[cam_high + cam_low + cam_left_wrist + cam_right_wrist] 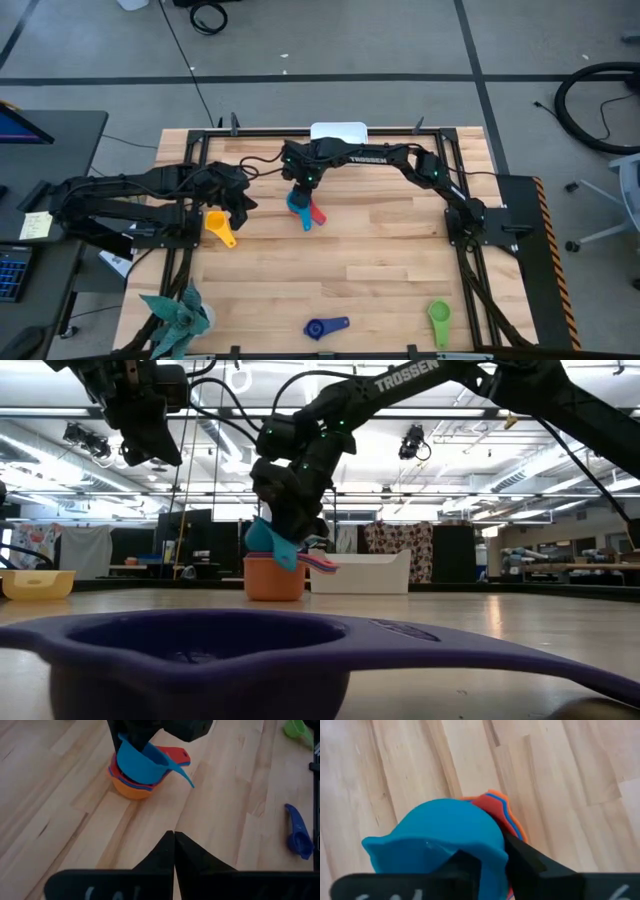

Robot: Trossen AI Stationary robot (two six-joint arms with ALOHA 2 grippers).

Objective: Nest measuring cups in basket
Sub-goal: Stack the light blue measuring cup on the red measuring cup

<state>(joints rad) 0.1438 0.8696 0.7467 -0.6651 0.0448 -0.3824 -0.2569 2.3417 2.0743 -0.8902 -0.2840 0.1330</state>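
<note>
A nested stack of orange, blue and red measuring cups (132, 790) stands on the bare table. A brighter blue cup (142, 762) sits tilted in its top. My right gripper (300, 190) hangs over the stack pointing down, its fingers slightly parted with the blue cup's wall (492, 857) between them. My left gripper (174, 840) waits shut above the table, left of the stack. A yellow cup (220, 228) lies below it. The white basket (338, 131) stands at the far edge. My right gripper comes from above with one finger (465, 867) inside the blue cup's bowl and the other (525, 860) outside its wall. The gap between them looks wider than the wall, and I cannot tell whether they still press it. The cup's bottom rests in the stack, its handle (182, 772) slanting down.
A dark blue cup (325, 327) and a green cup (438, 320) lie near the table's front edge. A teal spiky plant (180, 315) stands at the near left corner. Bare wood lies between the stack and the front edge.
</note>
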